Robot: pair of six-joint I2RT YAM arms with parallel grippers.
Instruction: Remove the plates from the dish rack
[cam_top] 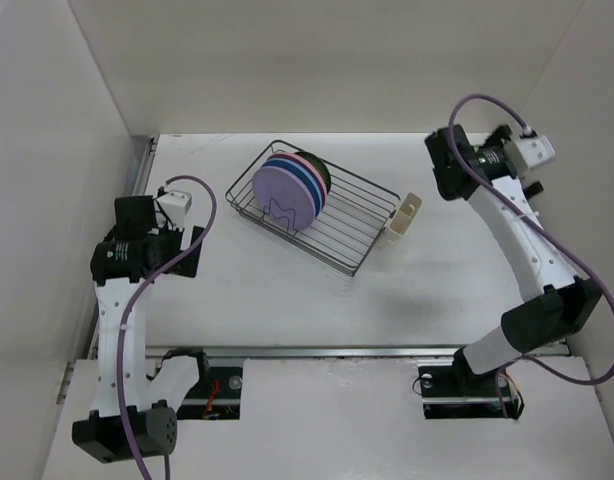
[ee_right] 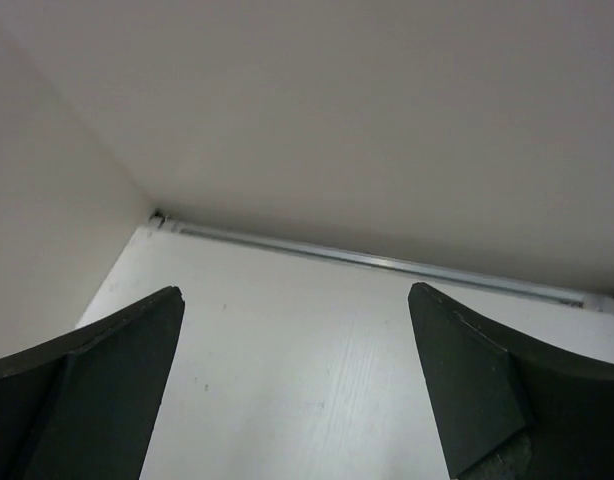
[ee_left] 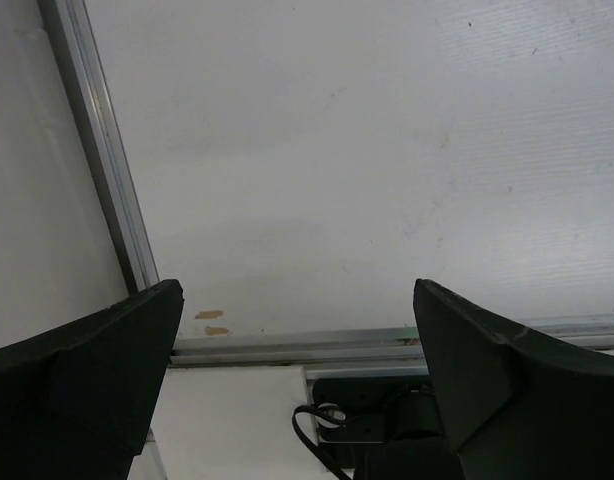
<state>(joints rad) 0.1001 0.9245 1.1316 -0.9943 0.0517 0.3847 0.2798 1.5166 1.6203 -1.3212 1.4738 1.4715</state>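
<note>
Plates (cam_top: 284, 195) stand on edge, bunched tight at the far-left end of the dish rack (cam_top: 359, 238). A lavender one faces the camera, with blue and pink rims stacked behind it and a dark one at the very back. The rack sits at an angle on the far half of the table (cam_top: 287, 310), and a small cream cup (cam_top: 405, 216) hangs at its right end.

Over on the left side of the table, the left arm (cam_top: 117, 300) is well apart from the rack. Its left fingers (ee_left: 107, 370) are spread wide and hold nothing, and between them shows bare white table with the metal rail (ee_left: 287, 347) at the near edge.

Up at the far right, the right arm (cam_top: 522, 240) also keeps well apart from the rack. The right fingers (ee_right: 97, 370) are just as wide apart and hold nothing. They frame white table top and the right side wall (ee_right: 367, 120).
</note>
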